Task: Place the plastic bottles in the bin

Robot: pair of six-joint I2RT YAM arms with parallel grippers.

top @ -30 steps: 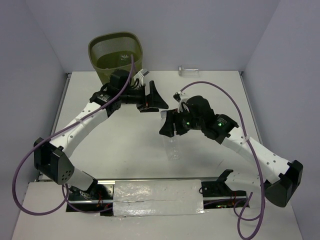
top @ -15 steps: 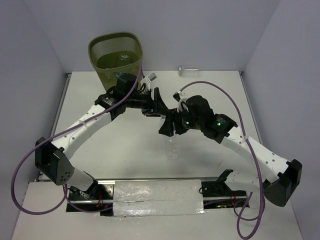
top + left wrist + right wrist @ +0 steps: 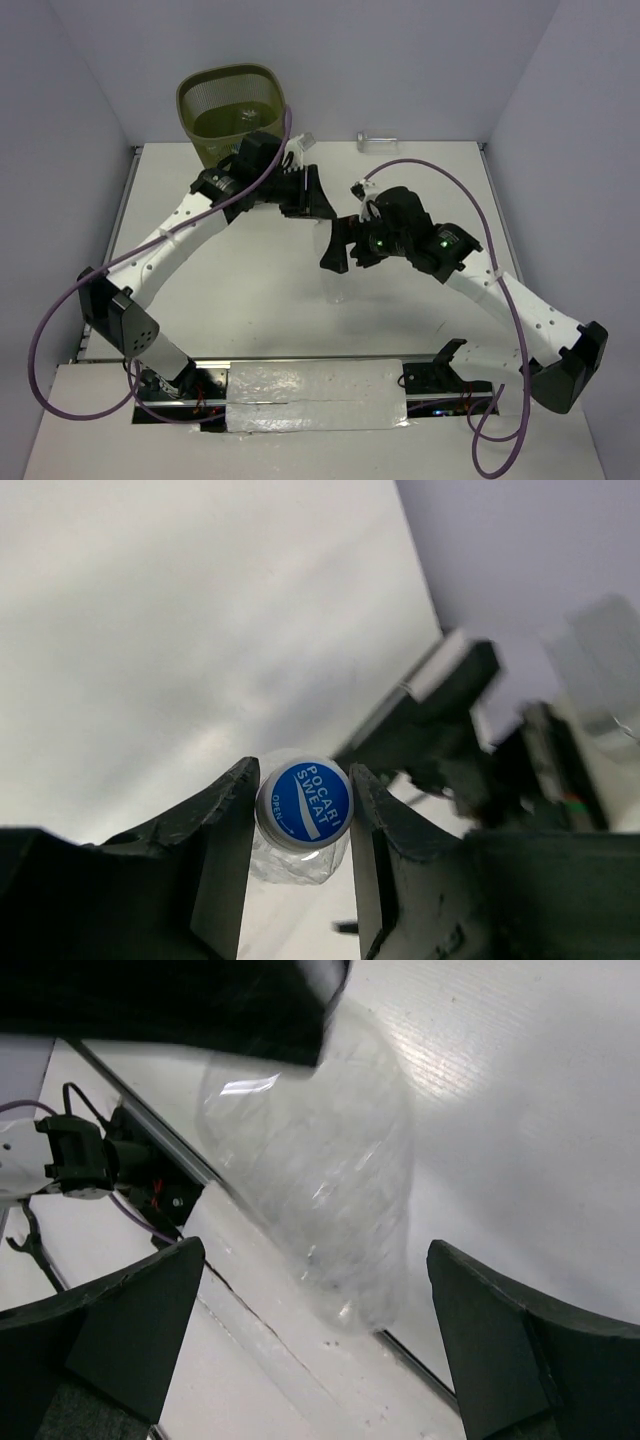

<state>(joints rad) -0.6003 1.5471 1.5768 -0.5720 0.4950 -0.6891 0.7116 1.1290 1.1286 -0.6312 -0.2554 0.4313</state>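
Here the left gripper [image 3: 300,825] is clamped tight on the top of a plastic bottle [image 3: 320,1160]. Its fingers [image 3: 225,845] press either side of the blue cap [image 3: 304,800], which reads "POCARI SWEAT" in white with a small "OPEN" beside it. The bottle's clear body stretches toward the near edge over the middle of the table [image 3: 250,290]. The right gripper [image 3: 315,1250] is spread wide around that body, both fingers clear of the plastic, gripping nothing. The bin [image 3: 203,148] stands at the table's far left corner. A second bottle [image 3: 376,143] lies at the far edge.
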